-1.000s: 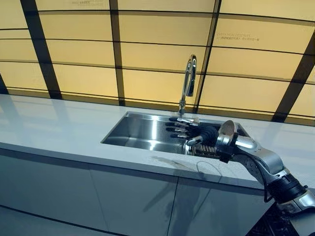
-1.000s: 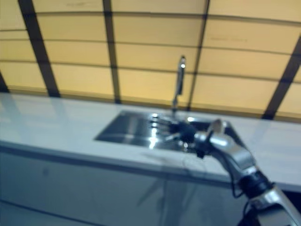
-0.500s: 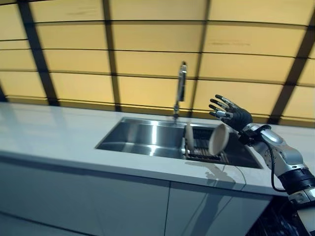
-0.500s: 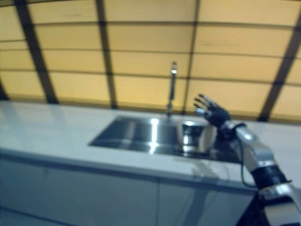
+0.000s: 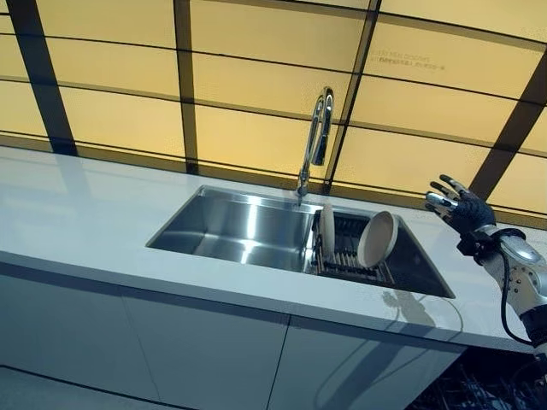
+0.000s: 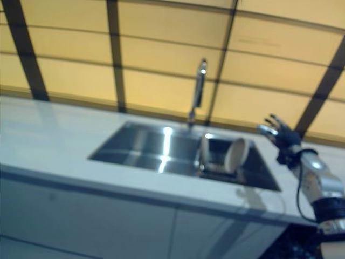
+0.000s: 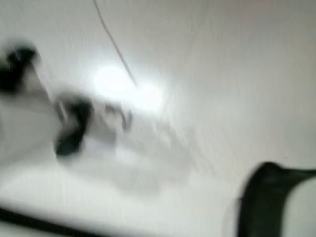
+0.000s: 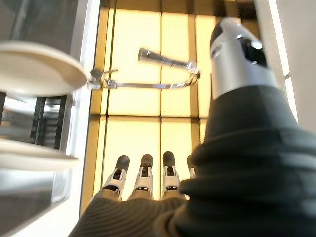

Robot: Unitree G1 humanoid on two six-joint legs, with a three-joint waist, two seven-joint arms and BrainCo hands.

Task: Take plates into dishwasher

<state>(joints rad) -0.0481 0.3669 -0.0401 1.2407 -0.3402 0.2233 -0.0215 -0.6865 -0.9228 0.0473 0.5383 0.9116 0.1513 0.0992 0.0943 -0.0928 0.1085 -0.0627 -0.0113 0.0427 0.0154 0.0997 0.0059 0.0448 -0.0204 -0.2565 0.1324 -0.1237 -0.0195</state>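
Observation:
Two pale plates stand on edge in a dark dish rack (image 5: 349, 263) in the right half of the steel sink (image 5: 226, 224). One plate (image 5: 327, 232) is upright and the other plate (image 5: 377, 240) leans to the right. My right hand (image 5: 460, 207) is raised above the counter to the right of the sink, open, fingers spread, clear of both plates and holding nothing. In the right wrist view its straight fingers (image 8: 143, 178) point toward the yellow wall, with the plates (image 8: 35, 73) off to one side. The left wrist view is a blur and shows no hand clearly.
A tall curved faucet (image 5: 314, 141) rises behind the sink. The pale countertop (image 5: 77, 209) runs left and right, with cabinet fronts (image 5: 197, 354) below it. A yellow panelled wall with dark strips stands behind. A dark wire rack (image 5: 479, 391) shows under the counter at the lower right.
My right hand has lifted out of the sink, away from the plates, and swung up and to the right with nothing in it. The camera view has shifted as well.

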